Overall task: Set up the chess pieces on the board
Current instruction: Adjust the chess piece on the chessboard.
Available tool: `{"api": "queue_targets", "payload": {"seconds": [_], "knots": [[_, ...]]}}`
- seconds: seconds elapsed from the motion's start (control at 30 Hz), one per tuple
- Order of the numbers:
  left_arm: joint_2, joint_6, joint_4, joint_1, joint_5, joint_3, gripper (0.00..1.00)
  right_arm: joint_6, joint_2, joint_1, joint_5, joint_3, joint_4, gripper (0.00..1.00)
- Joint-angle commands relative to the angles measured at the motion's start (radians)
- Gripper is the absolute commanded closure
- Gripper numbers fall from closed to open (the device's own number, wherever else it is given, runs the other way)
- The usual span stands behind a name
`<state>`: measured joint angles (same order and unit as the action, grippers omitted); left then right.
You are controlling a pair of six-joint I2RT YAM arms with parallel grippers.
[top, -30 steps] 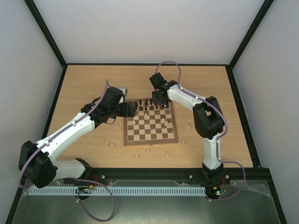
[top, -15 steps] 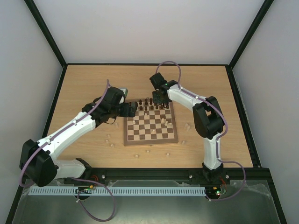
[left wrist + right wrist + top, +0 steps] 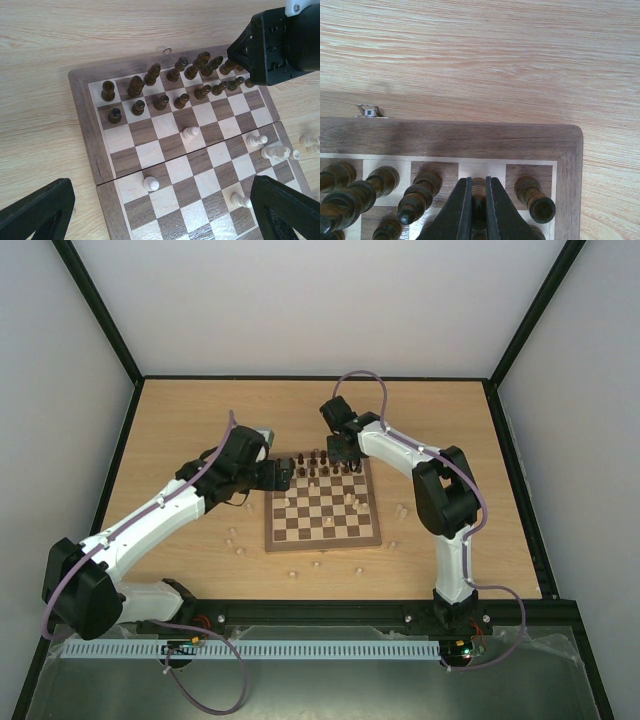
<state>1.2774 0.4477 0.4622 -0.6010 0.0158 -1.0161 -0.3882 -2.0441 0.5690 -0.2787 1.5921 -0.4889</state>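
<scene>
Many chess pieces on the board

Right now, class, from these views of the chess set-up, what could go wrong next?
The right jaws are shut on a dark piece in the crowded back row; lifting it could topple the neighbour or corner piece. The left arm reaches over the same board end, so the arms might collide.
</scene>
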Motion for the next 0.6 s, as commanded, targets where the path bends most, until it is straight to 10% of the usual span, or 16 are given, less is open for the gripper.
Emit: {"api": "queue_targets", "payload": {"seconds": [0.0, 0.57], "knots": [[0.012, -0.014, 0.003, 0.006, -0.008, -0.026, 0.01, 0.009, -0.021, -0.004, -0.027, 0.005, -0.05, 0.95], [0.019, -0.015, 0.004, 0.006, -0.016, -0.033, 0.01, 0.012, 0.075, -0.004, 0.003, -0.031, -0.009, 0.7]]}}
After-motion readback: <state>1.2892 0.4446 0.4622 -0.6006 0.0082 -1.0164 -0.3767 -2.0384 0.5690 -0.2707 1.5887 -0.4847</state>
